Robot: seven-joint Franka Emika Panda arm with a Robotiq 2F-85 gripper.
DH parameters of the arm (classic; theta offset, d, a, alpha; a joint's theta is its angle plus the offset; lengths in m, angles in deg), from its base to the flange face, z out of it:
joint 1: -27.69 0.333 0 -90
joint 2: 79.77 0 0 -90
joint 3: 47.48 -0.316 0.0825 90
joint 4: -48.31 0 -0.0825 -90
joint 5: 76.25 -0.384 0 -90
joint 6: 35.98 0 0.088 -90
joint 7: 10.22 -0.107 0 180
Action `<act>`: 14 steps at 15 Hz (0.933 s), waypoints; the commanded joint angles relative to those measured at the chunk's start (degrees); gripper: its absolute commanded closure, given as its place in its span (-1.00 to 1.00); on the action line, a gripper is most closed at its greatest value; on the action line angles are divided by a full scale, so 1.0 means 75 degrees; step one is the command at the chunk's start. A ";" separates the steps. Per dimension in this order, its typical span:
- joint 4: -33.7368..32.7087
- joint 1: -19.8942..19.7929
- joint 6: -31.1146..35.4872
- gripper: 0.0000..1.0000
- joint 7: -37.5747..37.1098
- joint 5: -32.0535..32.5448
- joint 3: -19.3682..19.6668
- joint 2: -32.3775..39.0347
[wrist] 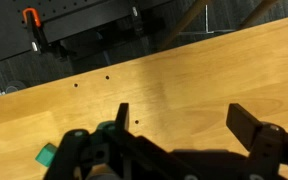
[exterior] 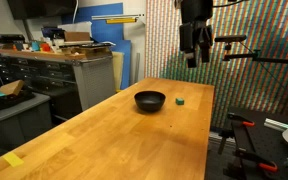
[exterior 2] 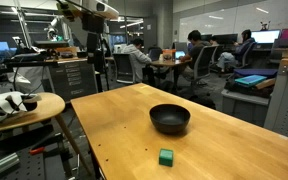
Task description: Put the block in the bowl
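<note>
The small green block [exterior: 180, 100] lies on the wooden table, close beside the shallow black bowl [exterior: 150, 100]. Both also show in an exterior view, the block [exterior 2: 166, 157] nearer the front than the bowl [exterior 2: 170, 118]. My gripper [exterior: 196, 48] hangs high above the table, well apart from both, and shows again in an exterior view [exterior 2: 96, 52]. In the wrist view its jaws [wrist: 184, 122] are open and empty over bare wood. A green patch [wrist: 47, 155] shows at the lower left behind the gripper body; I cannot tell if it is the block.
The long wooden table [exterior: 114, 135] has a yellow tape mark [exterior: 14, 159] near its front corner. A cabinet with clutter [exterior: 74, 65] stands beside it. A round stool with cloths [exterior 2: 19, 105] stands off the table's side. People sit at desks [exterior 2: 194, 50] behind.
</note>
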 commanded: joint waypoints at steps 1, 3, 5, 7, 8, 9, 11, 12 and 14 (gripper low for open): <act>-0.0022 0.0100 0.0002 -1.00 -0.0023 0.0029 0.0096 0.0008; -0.0068 0.0100 0.0001 -1.00 -0.0023 0.0029 0.0096 0.0002; -0.0075 0.0100 0.0001 -1.00 -0.0023 0.0029 0.0096 0.0001; -0.0075 0.0100 0.0001 -1.00 -0.0023 0.0029 0.0096 0.0001; -0.0075 0.0100 0.0001 -1.00 -0.0022 0.0029 0.0096 0.0001; -0.0032 0.0063 0.0081 -1.00 -0.0178 0.0133 0.0060 -0.0016; 0.0084 -0.0037 0.0285 -1.00 -0.0536 0.0508 -0.0004 -0.0066; 0.0130 -0.0080 0.0380 -1.00 -0.0713 0.0655 0.0008 -0.0086; 0.0236 -0.0169 0.0577 -1.00 -0.1056 0.0994 0.0038 -0.0132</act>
